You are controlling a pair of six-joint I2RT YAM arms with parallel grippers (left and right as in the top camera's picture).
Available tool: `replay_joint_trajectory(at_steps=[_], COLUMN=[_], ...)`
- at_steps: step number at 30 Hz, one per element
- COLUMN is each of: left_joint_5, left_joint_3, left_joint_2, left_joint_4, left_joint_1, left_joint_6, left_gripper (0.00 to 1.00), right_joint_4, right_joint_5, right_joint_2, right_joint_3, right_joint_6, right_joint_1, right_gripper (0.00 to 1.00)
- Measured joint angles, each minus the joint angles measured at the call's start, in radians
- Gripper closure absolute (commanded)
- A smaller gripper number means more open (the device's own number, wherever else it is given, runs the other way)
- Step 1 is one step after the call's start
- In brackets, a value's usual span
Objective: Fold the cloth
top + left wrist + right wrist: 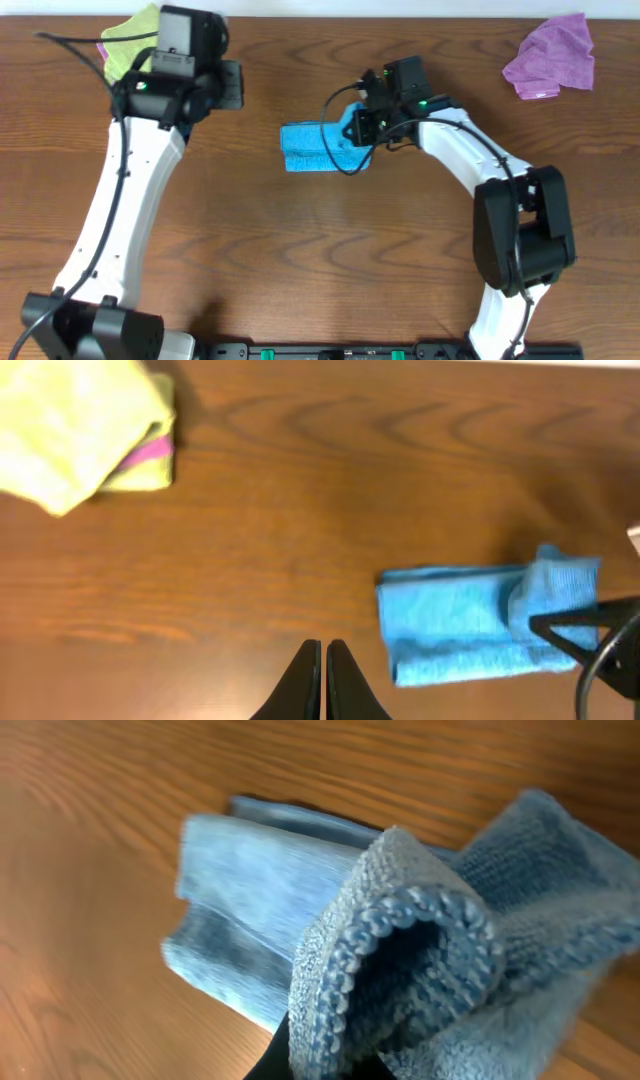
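Our right gripper (357,128) pinches one end of the blue cloth (312,148), and the looped edge bunches right over its fingers. The rest lies folded on the tabletop (300,250) ahead of it. Our left gripper (323,652) is clenched on nothing, the blue cloth off to its right, apart.

Wood-grain desk (330,510), brown. One yellow-green cloth (80,430), folded and lying flat, sits well apart from the left tool (322,678), ahead of its tips and off to the left in the wrist view. The edge of a pink cloth (150,452) shows beneath it. One purple cloth (550,58), a crumpled heap, lies far from the right tool (357,130), out beyond its right side.
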Motion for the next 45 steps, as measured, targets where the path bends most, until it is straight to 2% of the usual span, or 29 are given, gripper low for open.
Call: replay_joint_trajectory(at_steps=[8, 17, 23, 39, 40, 42, 45], left_joint_5=[0.014, 0.049, 0.050, 0.053, 0.053, 0.053, 0.053], left_joint_3=[0.000, 0.000, 0.000, 0.000, 0.000, 0.000, 0.000], left_joint_2=[0.003, 0.003, 0.003, 0.003, 0.003, 0.003, 0.003], left_joint_4=[-0.065, -0.065, -0.065, -0.064, -0.064, -0.065, -0.064], left_joint_1=[0.029, 0.029, 0.029, 0.029, 0.029, 0.029, 0.029], left_joint_6=[0.000, 0.001, 0.001, 0.002, 0.002, 0.002, 0.002], left_gripper=[0.94, 0.94, 0.94, 0.94, 0.94, 0.94, 0.94], right_joint_4=[0.046, 0.056, 0.134, 0.096, 0.096, 0.095, 0.098], right_joint_5=[0.057, 0.068, 0.052, 0.034, 0.034, 0.033, 0.023], right_joint_2=[0.006, 0.082, 0.085, 0.090, 0.091, 0.093, 0.095], right_joint_3=[0.000, 0.000, 0.000, 0.000, 0.000, 0.000, 0.000], right_joint_6=[0.000, 0.007, 0.032, 0.050, 0.050, 0.055, 0.048], right_joint_1=[0.127, 0.140, 0.142, 0.144, 0.145, 0.148, 0.159], right_gripper=[0.99, 0.99, 0.99, 0.99, 0.95, 0.64, 0.47])
